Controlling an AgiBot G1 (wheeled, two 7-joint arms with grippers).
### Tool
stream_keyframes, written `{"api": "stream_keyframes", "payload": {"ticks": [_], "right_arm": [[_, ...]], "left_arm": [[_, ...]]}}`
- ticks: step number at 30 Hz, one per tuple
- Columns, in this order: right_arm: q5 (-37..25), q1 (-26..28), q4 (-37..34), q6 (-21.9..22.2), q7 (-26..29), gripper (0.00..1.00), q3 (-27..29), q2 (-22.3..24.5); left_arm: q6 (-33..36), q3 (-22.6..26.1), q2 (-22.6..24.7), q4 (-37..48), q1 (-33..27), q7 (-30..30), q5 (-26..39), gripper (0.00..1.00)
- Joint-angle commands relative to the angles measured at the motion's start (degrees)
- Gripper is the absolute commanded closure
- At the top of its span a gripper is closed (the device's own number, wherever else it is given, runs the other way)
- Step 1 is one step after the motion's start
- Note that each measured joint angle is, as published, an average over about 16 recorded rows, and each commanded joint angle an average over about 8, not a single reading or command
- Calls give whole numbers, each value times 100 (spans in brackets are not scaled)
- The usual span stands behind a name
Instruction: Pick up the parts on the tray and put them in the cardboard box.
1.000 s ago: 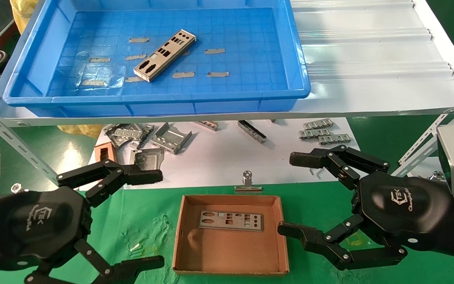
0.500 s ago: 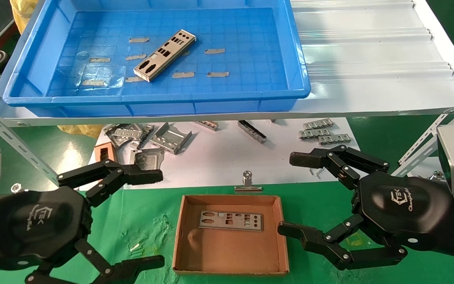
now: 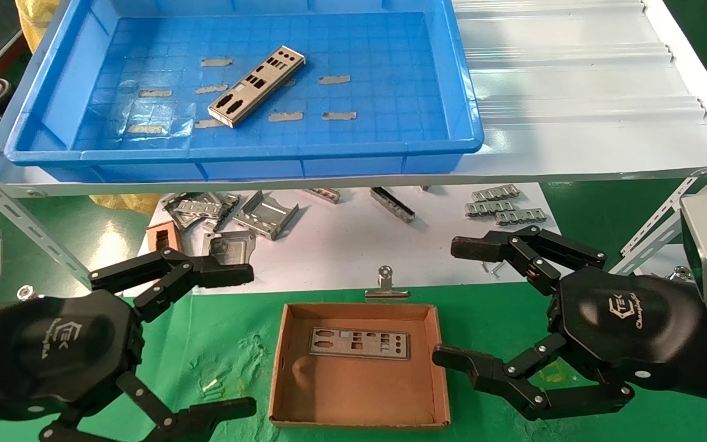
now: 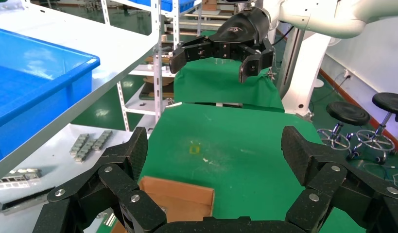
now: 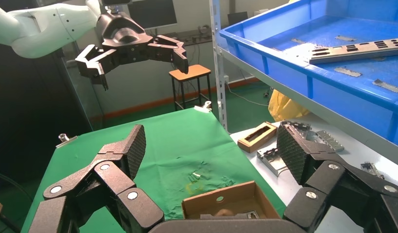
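The tray point(image 3: 53, 92) sits on the shelf above and behind the box point(image 3: 359, 417), and it is nearly cleared: one part point(image 3: 256, 86) lies slantwise near the middle of its floor, among tape scraps point(image 3: 334, 79) that are not to be moved. The box, on the green cloth below the shelf, already holds one plate point(image 3: 359, 342), flat against its far half. So I judge the job about half done as far as can be seen: one part delivered, one left to fetch.

The left gripper point(image 3: 231, 334) hangs to the left of the box and the right gripper point(image 3: 461, 304) to its right, both low, both with fingers spread wide and holding nothing. Neither is near the tray.
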Motion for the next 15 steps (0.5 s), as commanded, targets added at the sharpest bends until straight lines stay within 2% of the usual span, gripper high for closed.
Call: {"api": "stream_keyframes", "payload": {"ticks": [1, 15], "right_arm": [[0, 0, 0, 0, 0, 0, 0, 0], [0, 0, 0, 0, 0, 0, 0, 0]], "left_arm": [[0, 0, 0, 0, 0, 0, 0, 0], [0, 0, 0, 0, 0, 0, 0, 0]]}}
